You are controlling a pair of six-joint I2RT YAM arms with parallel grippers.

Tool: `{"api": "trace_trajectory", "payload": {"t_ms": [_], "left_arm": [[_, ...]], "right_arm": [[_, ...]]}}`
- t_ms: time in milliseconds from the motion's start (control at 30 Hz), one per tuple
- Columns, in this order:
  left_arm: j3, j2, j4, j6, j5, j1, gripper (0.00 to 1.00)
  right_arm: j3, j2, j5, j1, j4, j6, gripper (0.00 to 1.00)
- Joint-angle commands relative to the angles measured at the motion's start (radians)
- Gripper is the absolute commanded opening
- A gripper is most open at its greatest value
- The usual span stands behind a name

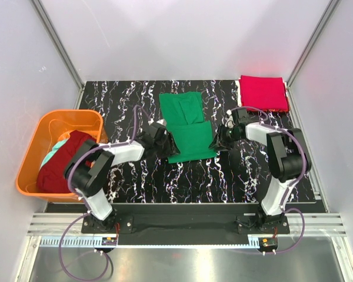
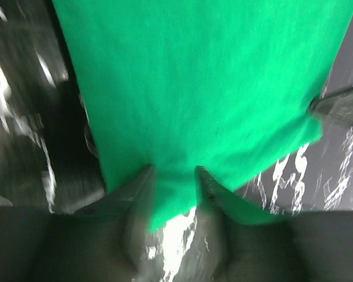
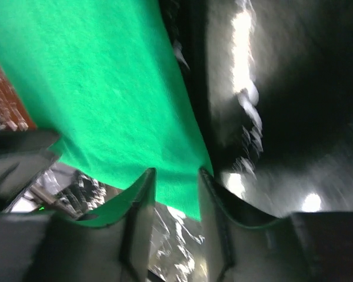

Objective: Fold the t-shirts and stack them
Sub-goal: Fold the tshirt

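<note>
A kelly green t-shirt (image 1: 188, 126) lies partly folded on the black marbled table (image 1: 165, 182), its near half doubled into a rectangle. My left gripper (image 1: 163, 141) sits low at the shirt's left edge and my right gripper (image 1: 216, 141) at its right edge. In the left wrist view the gripper (image 2: 173, 170) is open, and a tongue of the green shirt (image 2: 194, 76) lies in the gap. The right gripper (image 3: 176, 171) is likewise open over an edge of the green shirt (image 3: 106, 88). A crimson red t-shirt (image 1: 263, 93) lies folded at the back right.
An orange plastic basket (image 1: 32, 155) stands on the table's left end, holding a dark maroon t-shirt (image 1: 62, 167) and a pale teal garment (image 1: 59, 147). Grey walls and metal frame posts close in the table on three sides.
</note>
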Motion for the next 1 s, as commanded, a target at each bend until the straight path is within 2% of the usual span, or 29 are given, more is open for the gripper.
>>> {"api": "trace_trajectory", "payload": {"t_ms": [0,33,67,133,167,300,433,633,767,967], "left_arm": [[-0.022,-0.147,-0.127,0.045,-0.097,-0.045,0.53],[-0.028,-0.176,-0.145,0.045,-0.108,-0.048,0.56],[-0.048,-0.240,-0.188,0.037,-0.138,-0.050,0.63],[-0.071,-0.297,-0.219,0.031,-0.171,-0.050,0.66],[-0.083,-0.325,-0.252,0.014,-0.197,-0.050,0.67],[-0.173,-0.391,-0.271,-0.079,-0.215,-0.050,0.65],[-0.319,-0.400,-0.152,-0.204,-0.202,-0.050,0.61],[-0.382,-0.333,0.025,-0.332,-0.189,-0.051,0.63],[-0.355,-0.250,0.039,-0.403,-0.168,-0.051,0.63],[-0.344,-0.192,-0.001,-0.524,-0.185,-0.051,0.62]], "right_arm": [[-0.034,-0.122,0.140,-0.003,-0.088,-0.055,0.45],[-0.039,-0.166,0.160,-0.003,-0.113,-0.063,0.49],[-0.051,-0.206,0.185,-0.003,-0.133,-0.066,0.54],[-0.062,-0.235,0.194,-0.004,-0.147,-0.066,0.59],[-0.081,-0.249,0.193,-0.001,-0.148,-0.060,0.66],[-0.153,-0.274,0.176,-0.004,-0.102,-0.022,0.76],[-0.229,-0.246,0.087,-0.024,0.049,0.056,0.77],[-0.301,-0.186,0.015,-0.038,0.191,0.164,0.72],[-0.321,-0.182,0.035,-0.043,0.215,0.196,0.67],[-0.329,-0.151,0.033,-0.047,0.246,0.233,0.66]]}}
